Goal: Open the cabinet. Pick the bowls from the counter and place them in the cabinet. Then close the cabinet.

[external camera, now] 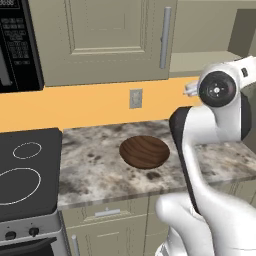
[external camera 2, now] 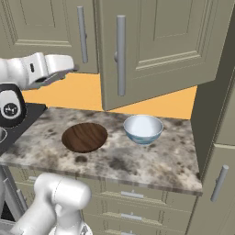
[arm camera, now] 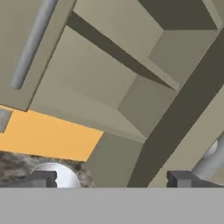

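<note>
The cabinet stands with its right door (external camera 2: pixel 160 46) swung out over the counter (external camera 2: pixel 151 160), and its bare inside shelf (external camera: pixel 200 60) shows. The left door (external camera: pixel 110 35) is shut. A wide dark-brown wooden bowl (external camera 2: pixel 85 137) sits mid-counter, and a white and light-blue bowl (external camera 2: pixel 143 128) sits to its right, under the open door. My gripper (arm camera: pixel 111 179) hangs high above the counter, left of the open door, and looks up into the cabinet. Its fingertips (arm camera: pixel 41 179) stand wide apart and open, with nothing between them. The rim of the white bowl (arm camera: pixel 57 175) peeks in at the bottom of the hand view.
A black stove top (external camera: pixel 25 170) lies left of the counter, with a black microwave (external camera: pixel 17 45) above it. An orange wall with a grey outlet (external camera: pixel 135 98) backs the counter. A tall panel with a bar handle (external camera 2: pixel 219 182) bounds the right end. Drawers (external camera 2: pixel 133 195) run below.
</note>
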